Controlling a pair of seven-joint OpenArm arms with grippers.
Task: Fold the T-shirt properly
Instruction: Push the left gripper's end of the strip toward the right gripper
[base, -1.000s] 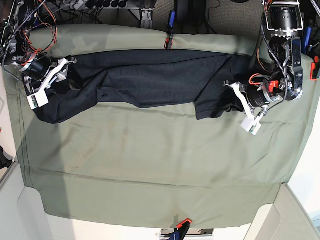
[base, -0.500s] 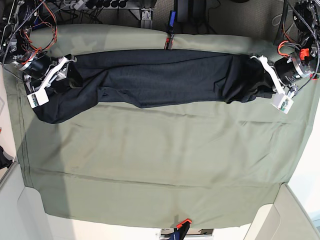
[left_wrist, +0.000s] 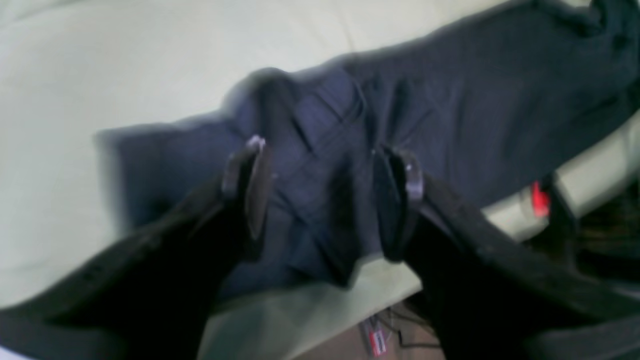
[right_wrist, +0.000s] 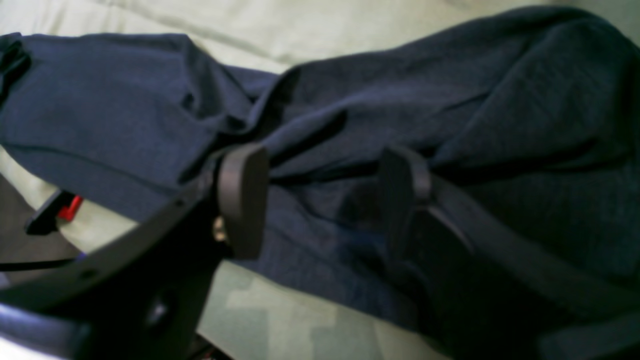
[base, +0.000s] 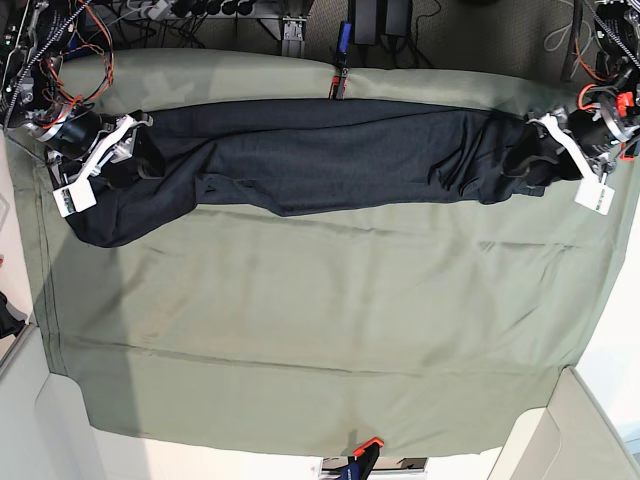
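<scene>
The dark navy T-shirt (base: 330, 155) lies pulled out in a long band across the far side of the table. At its right end in the base view, my left gripper (base: 548, 150) stands open. The left wrist view shows that gripper (left_wrist: 325, 200) with its jaws wide apart over bunched cloth (left_wrist: 320, 130), gripping nothing. My right gripper (base: 128, 150) is at the shirt's left end. In the right wrist view it (right_wrist: 325, 200) is open too, with wrinkled fabric (right_wrist: 350, 115) lying under and between its fingers (right_wrist: 242, 200).
A sage-green table cloth (base: 320, 330) covers the table. A clamp (base: 340, 80) holds it at the far edge and a red clamp (base: 365, 445) at the near edge. Cables and electronics (base: 60, 60) crowd the back left corner. The table's right edge (base: 600, 260) runs close to my left gripper.
My left gripper carried the shirt's right end outward to the far right, stretching the shirt into a long band, then opened. The right gripper stayed put.
</scene>
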